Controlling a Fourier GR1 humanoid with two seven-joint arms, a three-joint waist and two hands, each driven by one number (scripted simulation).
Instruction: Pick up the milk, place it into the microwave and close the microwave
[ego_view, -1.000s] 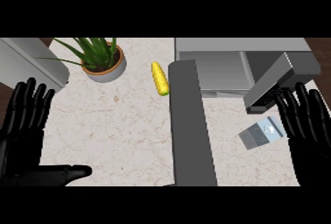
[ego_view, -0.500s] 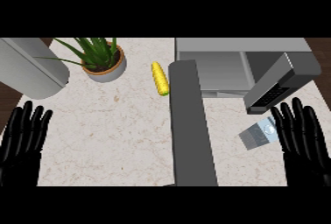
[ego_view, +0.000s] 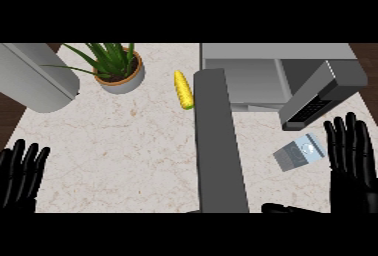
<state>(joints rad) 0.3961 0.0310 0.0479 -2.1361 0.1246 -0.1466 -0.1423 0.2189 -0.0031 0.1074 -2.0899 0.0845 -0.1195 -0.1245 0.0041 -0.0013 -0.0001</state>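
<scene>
The milk (ego_view: 300, 152) lies flat at right on the counter (ego_view: 133, 150), long axis running lower left to upper right, toward the microwave (ego_view: 295, 75). My right hand (ego_view: 351, 160) beside it is released, fingers straight; my left hand (ego_view: 21, 175), lower left, likewise. The open microwave door (ego_view: 220, 145) stands left of the milk.

My right robot hand (ego_view: 353, 155) has drawn back from the microwave (ego_view: 295, 80), now just beside the milk (ego_view: 300, 151). My left robot hand (ego_view: 21, 172) has dropped lower, away from the plant (ego_view: 114, 65).

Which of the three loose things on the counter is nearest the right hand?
The milk carton, lying on the counter just left of the right hand. The corn cob and the potted plant sit far off, beyond the open microwave door.
</scene>
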